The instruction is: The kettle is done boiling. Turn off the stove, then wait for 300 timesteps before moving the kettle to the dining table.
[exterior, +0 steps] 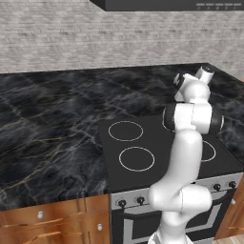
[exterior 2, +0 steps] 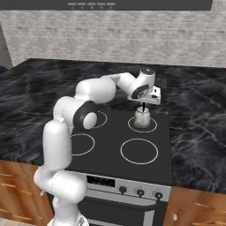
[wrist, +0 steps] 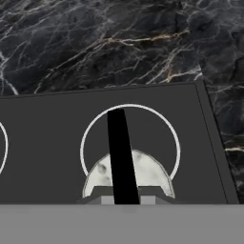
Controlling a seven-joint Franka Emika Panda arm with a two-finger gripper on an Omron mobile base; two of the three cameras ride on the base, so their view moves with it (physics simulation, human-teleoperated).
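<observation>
The small pale kettle [exterior 2: 141,119] stands within the back right burner ring of the black stove [exterior 2: 110,145]. My gripper [exterior 2: 144,107] comes down on it from above and is shut on its thin black arched handle [wrist: 121,152]. In the hand view the kettle [wrist: 147,174] lies right under the hand inside the white ring, with the stove [wrist: 47,143] glass around it. Whether the kettle rests on the glass or hangs just above it, I cannot tell. The arm stretches over the stove [exterior: 157,138] from the front. The dining table is out of view.
Black marble counter [exterior 2: 194,132] flanks the stove on both sides and runs behind it to a brick wall. Small black knobs [exterior 2: 140,192] line the steel front panel. A range hood [exterior: 171,5] hangs overhead. Wooden drawers [exterior: 52,224] sit below the counter.
</observation>
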